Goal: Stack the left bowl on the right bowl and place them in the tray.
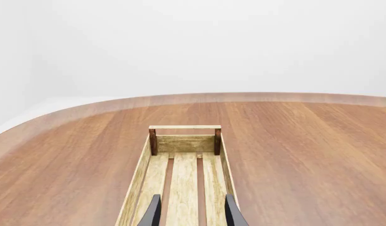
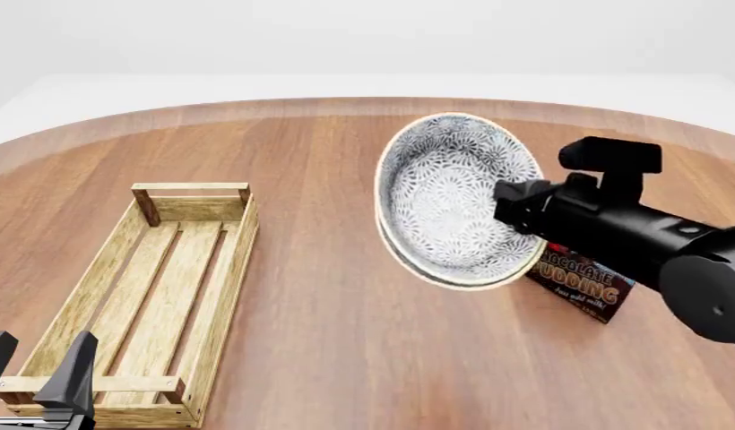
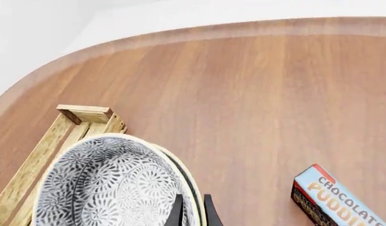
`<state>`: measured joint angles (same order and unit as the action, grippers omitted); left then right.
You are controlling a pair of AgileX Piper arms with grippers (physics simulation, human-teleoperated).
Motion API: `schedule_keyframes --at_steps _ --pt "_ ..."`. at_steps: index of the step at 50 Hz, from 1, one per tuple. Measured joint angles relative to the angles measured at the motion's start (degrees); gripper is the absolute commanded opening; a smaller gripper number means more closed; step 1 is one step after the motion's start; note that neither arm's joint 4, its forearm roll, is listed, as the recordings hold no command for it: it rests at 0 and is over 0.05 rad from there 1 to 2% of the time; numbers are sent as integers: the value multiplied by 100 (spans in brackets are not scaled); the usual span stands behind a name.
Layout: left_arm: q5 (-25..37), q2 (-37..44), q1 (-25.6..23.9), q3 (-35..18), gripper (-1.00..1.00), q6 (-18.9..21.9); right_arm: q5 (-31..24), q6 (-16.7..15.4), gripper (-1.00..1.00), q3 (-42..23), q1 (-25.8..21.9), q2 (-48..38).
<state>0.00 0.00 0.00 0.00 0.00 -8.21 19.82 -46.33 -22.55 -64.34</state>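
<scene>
Left wrist view: left pincer (image 1: 191, 212) spread wide over the tray (image 1: 183, 181), nothing between its dark fingers (image 1: 151, 213); slatted floor bare straight ahead as far as the end rail. Best held clear so the drop zone stays free.

Front view: stacked bowls (image 2: 457, 199) lifted off the table (image 2: 320, 296) and tipped steeply, patterned inside turned toward the camera, pinched at the rim by the right pincer (image 2: 520, 208). Tray (image 2: 146, 300) well off to that pincer's left and nearer the robot; chocolate pudding box (image 2: 583, 285) just under the arm. Good practice here, as a judgement: level the stack before travelling, carry high enough to clear the side rails, lower centred along the long axis.

Right wrist view: right pincer (image 3: 193, 211) closed thin on the bowl rims (image 3: 114, 186), two rims apparently nested between the fingers, though the grip point sits at the frame edge. Tray corner (image 3: 86, 115) beyond the bowls; pudding box (image 3: 341, 200) off to the side. Release only once the base rests on the slats.
</scene>
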Motion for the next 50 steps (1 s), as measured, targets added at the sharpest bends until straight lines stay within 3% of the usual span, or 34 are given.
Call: schedule_keyframes --at_steps 23,50 --pt "0 0 0 0 100 0 -527 -219 -100 -2345 -983 -1602" --pt "0 0 0 0 100 0 -809 -446 -100 -4574 -1669 -3242"
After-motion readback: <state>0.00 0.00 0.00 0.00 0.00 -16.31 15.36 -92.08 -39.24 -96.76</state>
